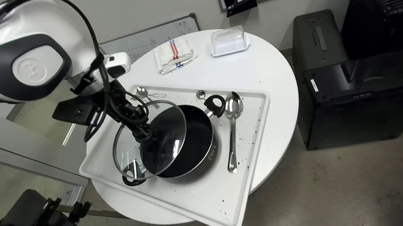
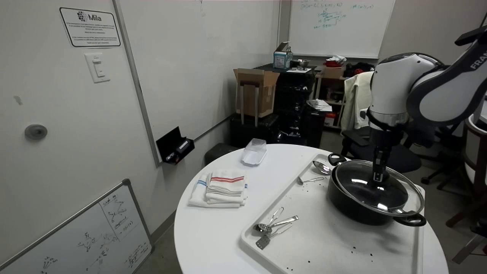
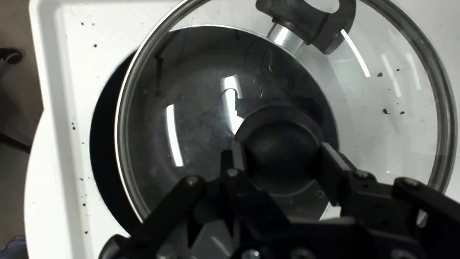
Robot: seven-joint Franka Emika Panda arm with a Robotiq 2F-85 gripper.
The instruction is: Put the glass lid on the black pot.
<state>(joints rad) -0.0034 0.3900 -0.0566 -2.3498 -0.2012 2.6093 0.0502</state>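
My gripper (image 3: 284, 158) pinches the black knob (image 3: 280, 144) of the lid (image 3: 201, 108): in the wrist view I see its two fingers (image 3: 238, 157) pressed to the knob, from opposite sides. The lid is over the pot (image 2: 348, 207), but not centred on it — in the wrist view a dark crescent of the pot lies uncovered at the left, and at the right the glass reaches well past the pot's rim, above the tray (image 1: 214, 197). Through the glass I can see one handle (image 3: 305, 21) of the pot; the second handle is outside the lid, just beside the spoon (image 1: 234, 105). Whether the lid's rim touches the pot somewhere — this I cannot tell from these views. The pot stands upright on the tray, and the tray lies on the round white table (image 1: 275, 67), with one corner going out over the table's edge. A few small utensils (image 2: 263, 241) lie together near another corner in an exterior view, well apart from the pot, and dark specks (image 3: 95, 45) are scattered on the tray. On the table, beyond the tray, I see folded cloths (image 1: 175, 52) with red and blue stripes, and near them a white box (image 1: 230, 44) with a see-through cover.
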